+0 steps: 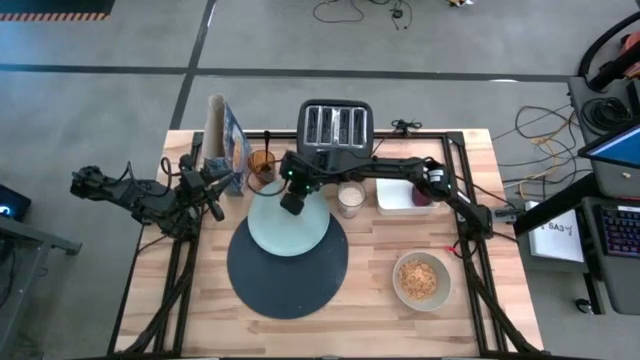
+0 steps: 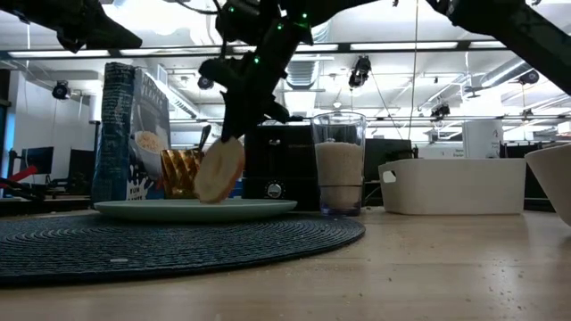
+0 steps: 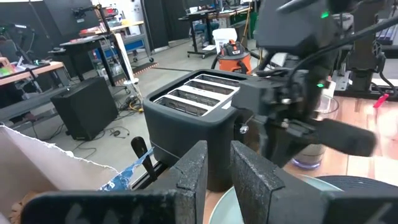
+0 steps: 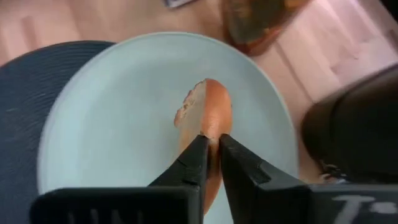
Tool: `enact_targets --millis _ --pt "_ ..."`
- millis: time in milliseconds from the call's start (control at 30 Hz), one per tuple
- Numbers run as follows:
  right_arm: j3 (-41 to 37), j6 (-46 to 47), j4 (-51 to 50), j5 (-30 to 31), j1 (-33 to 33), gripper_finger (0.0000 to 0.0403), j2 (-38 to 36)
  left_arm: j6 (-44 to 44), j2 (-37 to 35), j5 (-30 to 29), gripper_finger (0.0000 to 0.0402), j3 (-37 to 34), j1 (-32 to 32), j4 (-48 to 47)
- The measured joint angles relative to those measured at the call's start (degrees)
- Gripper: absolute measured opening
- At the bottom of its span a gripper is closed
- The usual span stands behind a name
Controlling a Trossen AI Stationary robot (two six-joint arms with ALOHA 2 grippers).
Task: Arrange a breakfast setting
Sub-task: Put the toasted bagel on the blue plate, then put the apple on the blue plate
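A pale mint plate [image 1: 288,228] lies on the far part of the round dark-blue placemat [image 1: 288,270]. My right gripper [image 1: 293,201] is over the plate, shut on a bagel piece [image 4: 208,115], which also shows in the low view [image 2: 219,169]. A glass of milk [image 2: 338,165] stands right of the plate. A beige bowl [image 1: 421,280] with cereal stands at the near right. A dark-red fruit [image 1: 422,196] lies in the white tray [image 1: 398,196]. My left gripper [image 3: 214,165] waits at the table's left edge, slightly open and empty. The spoon stands in the amber glass. My right gripper pinches the bagel piece's upper rim [image 4: 210,134] between its two fingers, coming from above and pointing down. The bagel stands on edge, tilted, hanging below the fingers. Its lower edge [image 2: 207,200] is at the plate's surface; whether it touches I cannot tell.
A black four-slot toaster [image 1: 337,125] stands at the far edge behind the plate. A cereal box [image 1: 228,145] and an amber glass [image 1: 261,165] stand at the far left. Bare wood lies at the near left and between placemat and bowl.
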Motion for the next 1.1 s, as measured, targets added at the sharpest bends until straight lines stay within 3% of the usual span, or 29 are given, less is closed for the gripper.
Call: enact_targets --millis 333,533,767,1000,1100 --pt "0.39 -1.64 -1.31 1.83 -0.76 0.0133 -0.19 0.04 0.09 -0.02 0.0052 0.00 0.00 -0.01" --pt "2.23 -0.34 -7.06 1.82 -0.72 0.0165 -1.34 0.04 0.09 -0.01 0.0052 -0.02 0.00 -0.02" --pt "2.23 2.52 -19.97 3.29 -0.50 0.0166 -6.12 0.04 0.15 0.00 0.0052 -0.04 0.00 -0.02" --pt "1.86 9.98 -33.12 18.76 -0.70 0.0139 -14.95 0.04 0.17 0.00 0.0052 -0.04 0.00 -0.02" --pt "-0.22 16.13 -36.46 19.45 -1.83 0.0134 -18.82 0.04 0.15 0.00 0.0052 -0.04 0.00 -0.02"
